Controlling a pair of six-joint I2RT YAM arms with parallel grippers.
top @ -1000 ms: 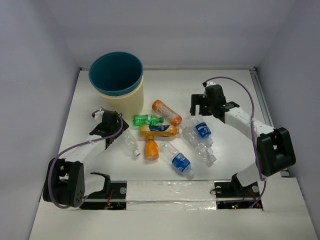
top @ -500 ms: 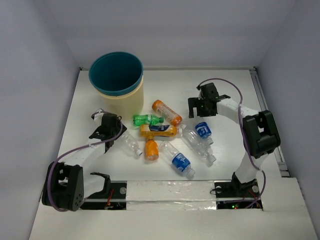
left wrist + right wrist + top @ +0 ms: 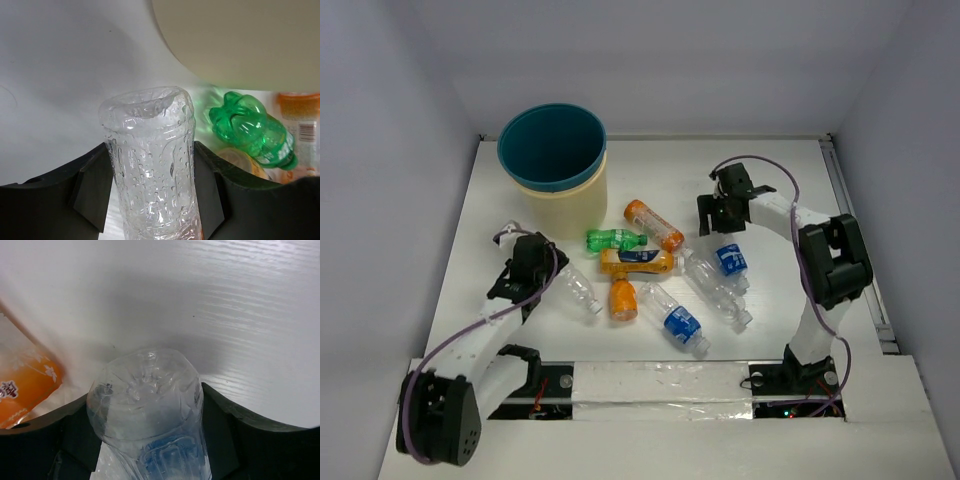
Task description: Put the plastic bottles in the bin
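Both gripping | left tool (image 3: 150, 167): clear bottle (image 3: 576, 290); right tool (image 3: 145, 407): blue-labelled bottle (image 3: 728, 260)

White table (image 3: 770, 180), matte, with faint wood grain visible in right wrist view and soft grey shadows in places. Boxed in on three sides by plain pale grey-lilac panels: back wall (image 3: 650, 60), left wall (image 3: 380, 200), right wall (image 3: 910, 150), each meeting a table edge. Thin metal rail (image 3: 843, 200) along right table edge, running from far corner toward near side. Glossy wrinkled tape strip (image 3: 660, 372) across near table edge, catching light. Just below it a plain white board (image 3: 650, 445), filling bottom of top view.
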